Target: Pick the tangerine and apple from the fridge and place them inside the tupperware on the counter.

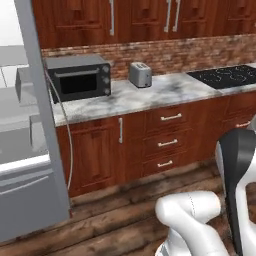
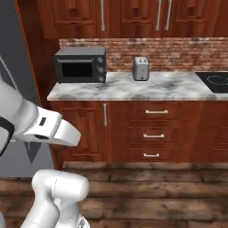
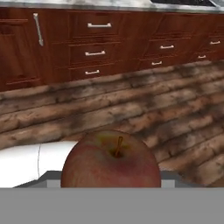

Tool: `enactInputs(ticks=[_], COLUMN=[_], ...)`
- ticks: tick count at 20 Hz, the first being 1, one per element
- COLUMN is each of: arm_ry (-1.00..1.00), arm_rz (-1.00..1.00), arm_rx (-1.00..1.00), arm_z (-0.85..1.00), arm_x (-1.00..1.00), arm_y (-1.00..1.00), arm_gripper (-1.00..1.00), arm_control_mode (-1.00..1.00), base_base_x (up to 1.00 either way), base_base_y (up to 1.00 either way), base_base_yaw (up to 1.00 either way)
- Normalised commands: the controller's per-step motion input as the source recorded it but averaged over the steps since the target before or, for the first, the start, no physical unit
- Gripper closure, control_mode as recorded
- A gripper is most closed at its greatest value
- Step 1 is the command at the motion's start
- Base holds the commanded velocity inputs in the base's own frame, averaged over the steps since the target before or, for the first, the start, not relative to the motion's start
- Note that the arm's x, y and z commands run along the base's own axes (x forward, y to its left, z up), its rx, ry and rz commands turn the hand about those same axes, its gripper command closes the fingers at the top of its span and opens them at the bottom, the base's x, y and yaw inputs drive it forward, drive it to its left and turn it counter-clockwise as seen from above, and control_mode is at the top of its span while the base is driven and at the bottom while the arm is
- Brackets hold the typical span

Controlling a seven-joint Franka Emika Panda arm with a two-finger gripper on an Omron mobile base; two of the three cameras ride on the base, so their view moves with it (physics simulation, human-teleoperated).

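The apple [image 3: 110,159] fills the 6 o'clock part of the hand view, very close to the camera, with its brown stem pointing toward 12 o'clock. Its lower part is cut off, and the fingertips of the gripper are hidden behind it, so I cannot tell whether the pincer is clamped on the apple or only near it. Behind the apple lies the wooden floor [image 3: 144,109], and at 12 o'clock stand the red-brown cabinets [image 3: 96,48] with their drawers.

In the left base view the fridge [image 1: 25,150] stands open at 9 o'clock. Its grey door edge [image 1: 42,110] runs from the top to the bottom of the picture, with the thin curved handle [image 1: 67,145] just beside it. The pale inside with its shelves is only partly seen, and what lies on them is hard to make out.

The counter [image 1: 150,95] runs from 9 o'clock toward 3 o'clock. On it stand a black microwave [image 1: 79,77] and, near it, a silver toaster [image 1: 140,74]. The black cooktop [image 1: 227,76] is cut off at 3 o'clock. In the right base view the microwave door is closed and dark, so its inside cannot be seen.
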Motion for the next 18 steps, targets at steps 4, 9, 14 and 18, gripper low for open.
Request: enactInputs(ticks=[4, 9, 14, 18], arm_ry=[0.00, 0.00, 0.00, 0.00], arm_rz=[0.00, 0.00, 0.00, 0.00], arm_rx=[0.00, 0.00, 0.00, 0.00], arm_z=[0.00, 0.00, 0.00, 0.00], arm_x=[0.00, 0.00, 0.00, 0.00], arm_y=[0.00, 0.00, 0.00, 0.00], arm_gripper=[1.00, 1.00, 1.00, 1.00], arm_control_mode=[1.00, 1.00, 1.00, 1.00], base_base_x=[0.07, 0.07, 0.09, 0.19], base_base_y=[-0.32, -0.21, -0.13, -0.16], base_base_yaw=[-0.86, -1.00, -1.00, -1.00])
